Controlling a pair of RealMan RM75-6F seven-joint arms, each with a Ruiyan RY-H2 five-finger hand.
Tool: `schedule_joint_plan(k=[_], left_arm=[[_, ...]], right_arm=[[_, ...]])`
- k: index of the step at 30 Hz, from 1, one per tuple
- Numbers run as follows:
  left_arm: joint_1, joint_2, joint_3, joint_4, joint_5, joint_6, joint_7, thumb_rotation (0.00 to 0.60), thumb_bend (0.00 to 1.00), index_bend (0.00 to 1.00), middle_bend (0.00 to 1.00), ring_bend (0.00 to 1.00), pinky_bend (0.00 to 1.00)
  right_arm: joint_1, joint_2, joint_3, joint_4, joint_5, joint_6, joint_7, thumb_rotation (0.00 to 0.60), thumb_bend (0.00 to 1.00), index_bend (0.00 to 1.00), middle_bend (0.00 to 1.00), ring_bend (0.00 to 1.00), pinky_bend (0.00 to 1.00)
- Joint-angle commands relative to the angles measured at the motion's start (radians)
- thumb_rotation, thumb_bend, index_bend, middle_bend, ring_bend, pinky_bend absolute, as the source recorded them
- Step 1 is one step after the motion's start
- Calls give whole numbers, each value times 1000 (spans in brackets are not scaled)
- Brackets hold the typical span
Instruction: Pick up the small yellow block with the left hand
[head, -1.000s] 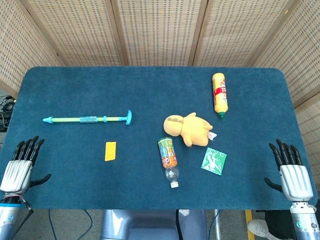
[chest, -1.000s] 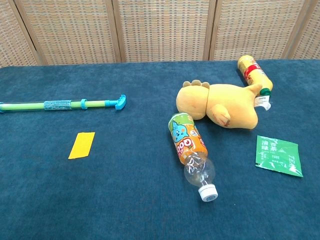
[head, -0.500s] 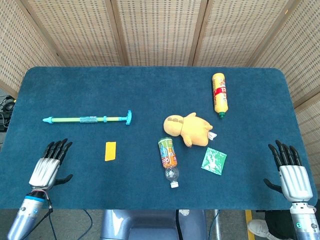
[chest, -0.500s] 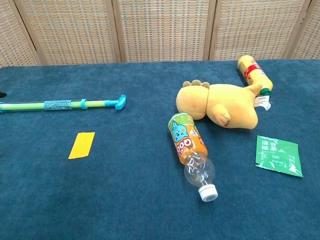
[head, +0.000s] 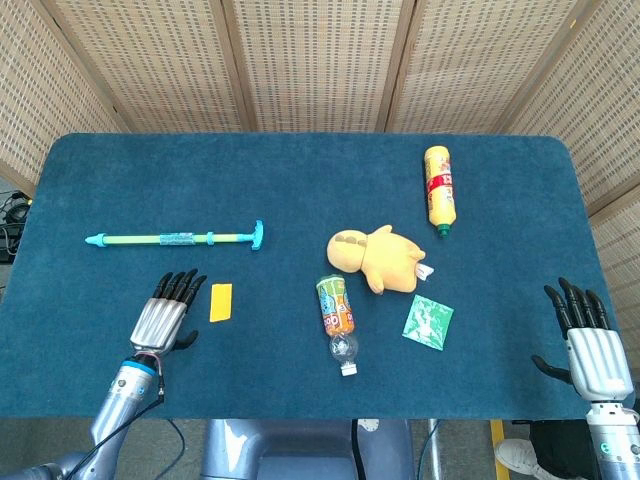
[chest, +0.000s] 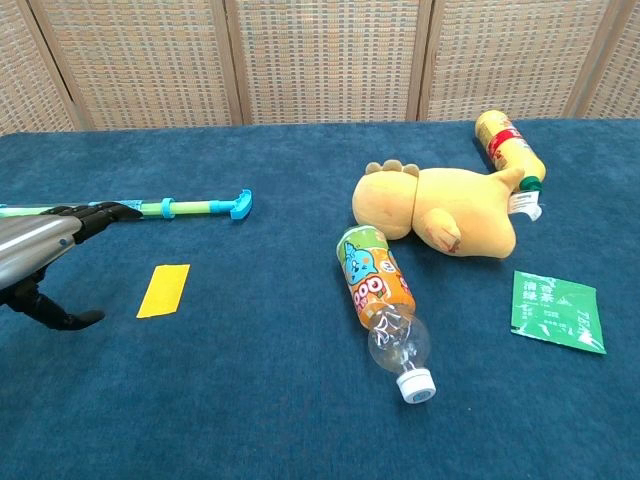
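The small yellow block (head: 220, 301) (chest: 163, 290) lies flat on the blue table. My left hand (head: 167, 312) (chest: 45, 255) hovers open just left of it, fingers stretched toward the far side and thumb out; nothing is in it. In the head view a small gap shows between its fingers and the block. My right hand (head: 585, 338) is open at the table's front right corner, far from the block; the chest view does not show it.
A green and blue toy pump (head: 175, 239) (chest: 190, 207) lies behind the block. To the right are an orange-labelled bottle (head: 337, 320) (chest: 384, 306), a yellow plush toy (head: 377, 259) (chest: 436, 210), a green packet (head: 428, 321) (chest: 557, 310) and a yellow bottle (head: 438, 187) (chest: 505, 145).
My left hand has moved from the table's front left corner rightward and forward to beside the yellow block, entering the chest view. The right hand has stayed almost where it was.
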Motion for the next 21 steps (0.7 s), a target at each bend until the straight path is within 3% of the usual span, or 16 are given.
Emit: schedule_joint_plan(k=[1, 21], left_arm=[[-39, -45, -17, 27, -40, -26, 68, 600, 307, 0, 0, 0, 0], [-121, -193, -27, 144, -138, -15, 182, 600, 310, 0, 0, 0, 0]], right_arm=[[0, 5, 3, 1, 7, -4, 12, 600, 0, 0, 0, 0, 0], [2, 22, 15, 17, 29, -17, 86, 600, 0, 0, 0, 0, 0]])
